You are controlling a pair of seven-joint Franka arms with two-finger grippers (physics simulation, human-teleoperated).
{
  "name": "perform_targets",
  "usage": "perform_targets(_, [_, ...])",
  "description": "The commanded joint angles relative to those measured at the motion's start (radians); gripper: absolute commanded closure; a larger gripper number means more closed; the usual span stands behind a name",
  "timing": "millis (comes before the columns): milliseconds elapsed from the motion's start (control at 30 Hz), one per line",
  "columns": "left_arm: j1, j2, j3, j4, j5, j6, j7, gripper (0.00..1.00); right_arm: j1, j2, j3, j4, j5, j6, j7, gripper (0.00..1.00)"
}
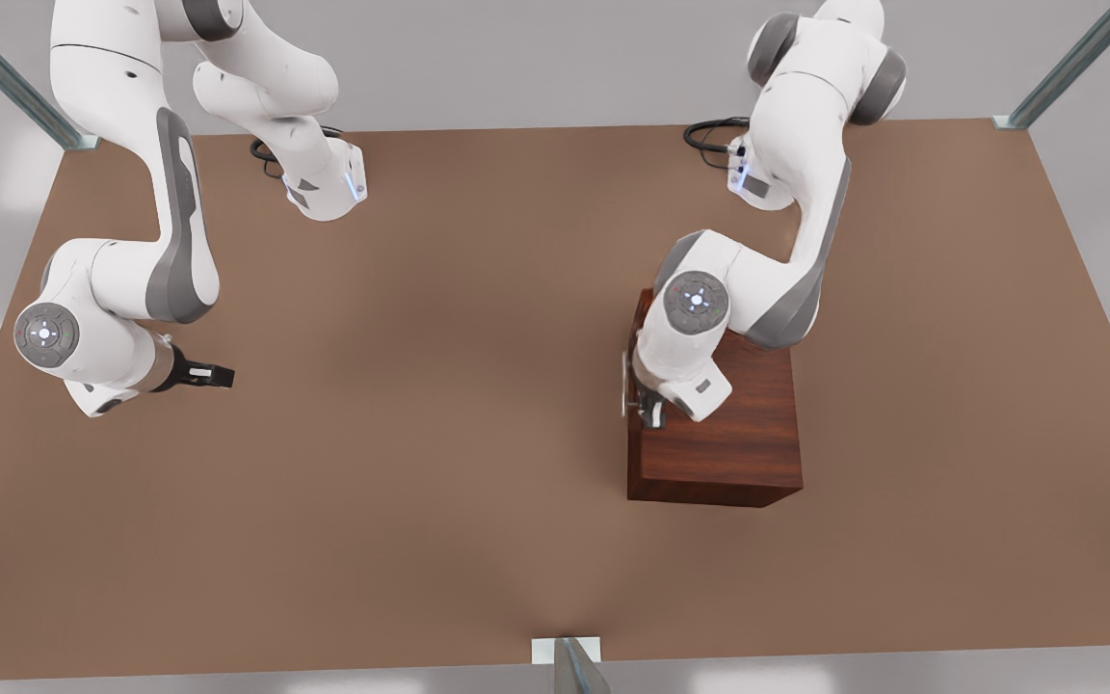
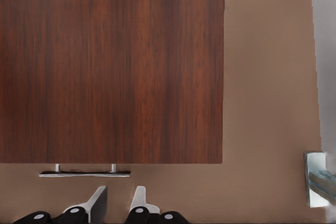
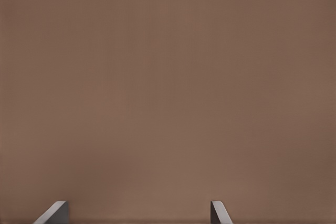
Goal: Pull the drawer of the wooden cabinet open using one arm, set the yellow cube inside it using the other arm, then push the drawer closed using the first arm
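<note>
The brown tabletop (image 1: 478, 405) carries everything, and the biggest thing on it is the wooden cabinet (image 1: 728, 443), standing toward the front view's right with its drawer front turned to the front view's left. The drawer (image 1: 631, 405) sits flush, pushed shut again, its thin silver handle (image 2: 84, 172) standing a little proud of the panel.

The left hand (image 2: 116, 203) hangs over the cabinet's front edge, pointing down just beside that handle; its fingers (image 2: 97, 203) stand a narrow gap apart and grip nothing. I'd judge it is still there from pushing the tray shut.

The right hand (image 1: 213, 375) waits well apart at the front view's left, held level over bare tabletop with its fingers spread wide and empty, presumably kept clear now that the cube is in the drawer.

I can't spot the yellow cube anywhere from here. No brand, label or readable writing on the cabinet or the arms.
</note>
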Motion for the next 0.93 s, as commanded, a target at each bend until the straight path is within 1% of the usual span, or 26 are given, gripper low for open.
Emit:
perform_targets(0, [0.123,-0.138,0.017,-0.008,-0.034,-0.379,1.208,0.00,0.000,-0.001,0.000,0.000,0.001,0.000,-0.015,0.00])
perform_targets(33, [0.206,-0.222,0.046,-0.069,-0.016,-0.407,1.533,0.00,0.000,-0.001,0.000,0.000,0.001,0.000,-0.015,0.00])
perform_targets(67, [0.265,-0.305,0.064,-0.190,0.016,-0.378,1.848,0.00,0.000,-0.001,0.000,0.000,0.001,0.000,-0.015,0.00])
perform_targets(100, [0.279,-0.458,0.086,-0.437,0.049,-0.187,1.961,0.00,0.000,-0.001,0.000,0.000,0.001,0.000,-0.015,0.00])
perform_targets(133, [0.282,-0.581,0.117,-0.645,0.040,-0.097,2.030,0.00,0.000,-0.001,0.000,0.000,0.001,-0.002,-0.015,0.00])
perform_targets(167, [0.285,-0.626,0.184,-0.715,0.003,-0.077,2.142,0.00,0.000,-0.001,0.000,0.000,0.001,0.000,-0.015,0.00])
perform_targets(200, [0.282,-0.603,0.200,-0.660,-0.019,-0.075,2.159,0.00,0.000,-0.001,0.000,0.000,0.001,0.000,-0.015,0.00])
perform_targets(267, [0.251,-0.497,0.140,-0.513,0.053,-0.098,2.151,0.00,0.000,-0.001,0.000,0.000,0.001,-0.002,-0.015,0.00])
perform_targets(367, [0.250,-0.445,0.123,-0.410,0.003,-0.101,2.119,0.00,0.000,-0.001,0.000,0.000,-0.001,-0.002,-0.015,0.00])
perform_targets(467, [0.245,-0.434,0.120,-0.405,-0.013,-0.107,2.115,0.00,0.000,-0.001,0.000,0.000,0.001,-0.003,-0.015,0.00])
perform_targets(567, [0.240,-0.374,0.118,-0.318,-0.016,-0.152,2.113,0.00,0.000,-0.001,0.000,0.000,0.001,-0.003,-0.018,0.00])
perform_targets(900, [0.225,-0.371,0.118,-0.318,-0.016,-0.152,2.058,0.00,0.002,0.002,0.000,0.014,0.001,-0.003,-0.011,0.00])
